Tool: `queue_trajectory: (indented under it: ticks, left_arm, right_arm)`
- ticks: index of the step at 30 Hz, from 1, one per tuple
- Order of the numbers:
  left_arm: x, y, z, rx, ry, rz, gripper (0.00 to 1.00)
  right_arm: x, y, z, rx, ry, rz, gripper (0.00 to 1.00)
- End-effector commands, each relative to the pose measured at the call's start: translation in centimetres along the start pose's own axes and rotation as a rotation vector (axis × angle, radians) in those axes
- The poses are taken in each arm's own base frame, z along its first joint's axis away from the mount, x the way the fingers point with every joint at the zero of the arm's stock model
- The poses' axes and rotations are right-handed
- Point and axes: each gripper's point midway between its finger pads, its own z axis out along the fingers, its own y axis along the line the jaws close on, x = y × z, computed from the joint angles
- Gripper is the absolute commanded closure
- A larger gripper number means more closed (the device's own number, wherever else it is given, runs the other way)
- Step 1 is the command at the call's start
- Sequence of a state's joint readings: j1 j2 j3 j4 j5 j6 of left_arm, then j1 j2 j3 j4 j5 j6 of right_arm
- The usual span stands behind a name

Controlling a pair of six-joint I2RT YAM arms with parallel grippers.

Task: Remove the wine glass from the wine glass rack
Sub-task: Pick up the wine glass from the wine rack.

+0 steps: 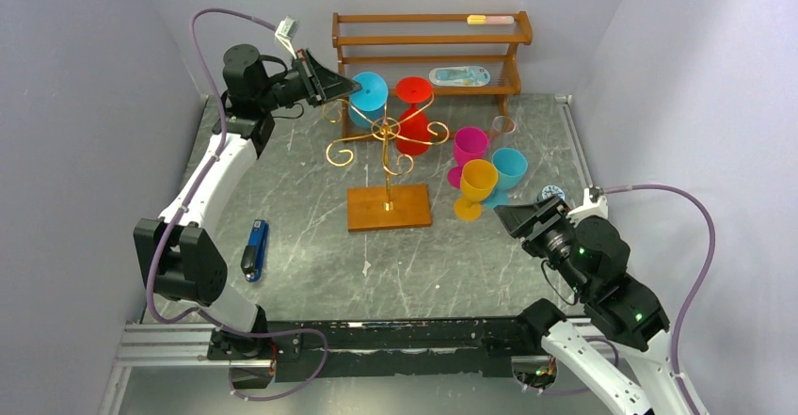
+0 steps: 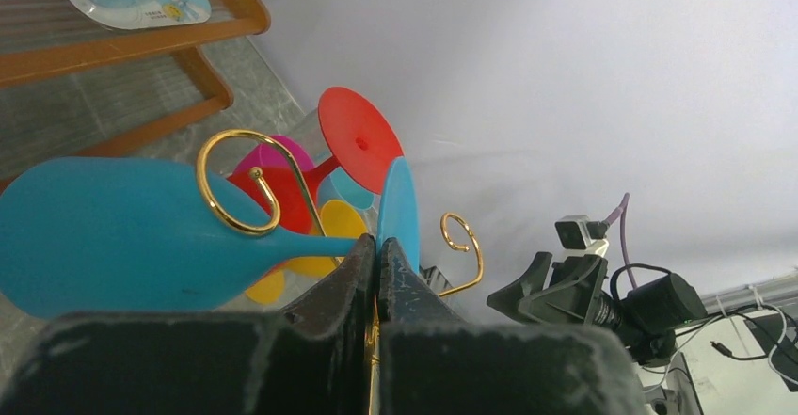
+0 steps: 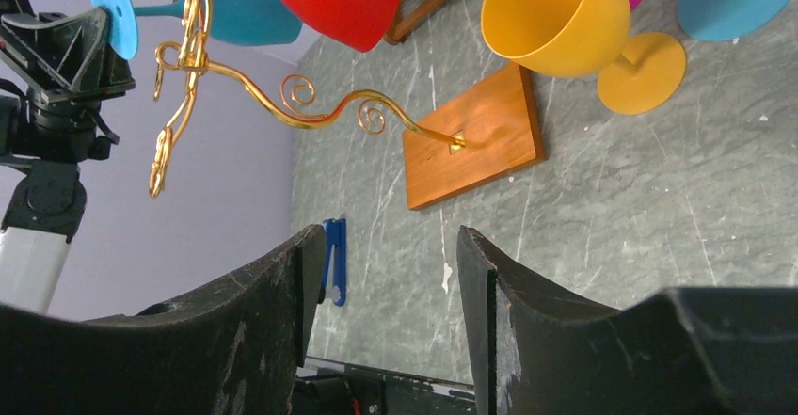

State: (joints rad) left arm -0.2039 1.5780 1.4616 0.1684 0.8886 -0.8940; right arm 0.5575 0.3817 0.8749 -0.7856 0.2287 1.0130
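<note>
robot lab test cell, plain lilac walls [image 1: 75, 104] boxing in a grey marble-look table [image 1: 311, 264], aluminium rail [image 1: 160, 344] along its near edge, purple cable [image 1: 711, 238] looping out behind the right fingers [image 1: 516, 215]

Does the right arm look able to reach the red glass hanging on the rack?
Probably, but not straight in: the yellow glass stands between the open right gripper and the red glass, so it would need to go over.

Top cam overhead — wrist cams near, all w/ rack [image 1: 385, 131]
</note>
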Motion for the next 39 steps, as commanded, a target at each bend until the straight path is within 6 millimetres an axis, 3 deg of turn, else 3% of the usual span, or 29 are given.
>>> queue_trajectory:
  ticks: [1,11,25,32,39]
  left_arm:
    - [-2.0,-2.3,-1.1,0.058,-0.063,0.059,0.95]
    - [-0.8,-2.6,-1.2,0.127,0.008,0.051,0.95]
    - [-1.0,-3.4,-1.7,0.133,0.027,0.086,0.95]
    - [-2.0,-4.2,-2.6,0.157,-0.027,0.078,0.95]
    - [-3.0,-3.1,-3.4,0.101,-0.083,0.06,0.95]
  right_arm:
    - [-0.5,-0.7,-0.3,0.023,-0.036,0.0,0.43]
    - [-0.5,-0.6,0.0,0.023,-0.031,0.0,0.42]
    - [-0.7,-0.8,-0.1,0.027,-0.046,0.005,0.42]
    - [-0.8,-0.8,-0.2,0.036,-0.042,0.006,0.42]
    - [-1.4,-0.9,-1.0,0.037,-0.071,0.031,0.42]
